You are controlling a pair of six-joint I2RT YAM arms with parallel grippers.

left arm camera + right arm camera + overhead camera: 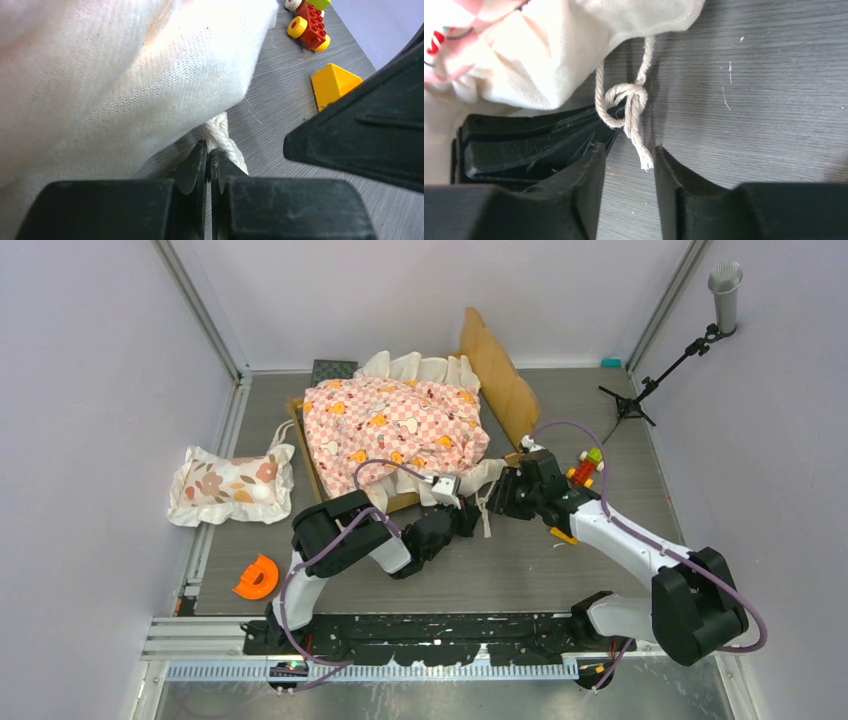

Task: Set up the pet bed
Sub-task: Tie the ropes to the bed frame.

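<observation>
Left claw (207, 152): it sits right at your lens, pinched tight on the white cord (223, 134) that comes out from under the white frill.
Right claw (628, 150): its jaws are apart. The cord's frayed end hangs between them and neither jaw squeezes it.
Edges: your two claws meet nose to nose by the front right corner of the pet bed (497, 372). The toy blocks (587, 468) and a yellow block (334, 85) lie just beside the right claw.
Room: you have bare grey table (500, 570) in front of the bed and more off to the right. The pillow (230, 485) lies well apart on the left.
Hidden: the pink checked sheet (395, 428) covers almost all of the bed, so you cannot see the mattress. White cloth fills most of the left wrist view.
Pet bed: tan wood with a wavy headboard standing up on the right. It sits slanted at the back middle of the table.
</observation>
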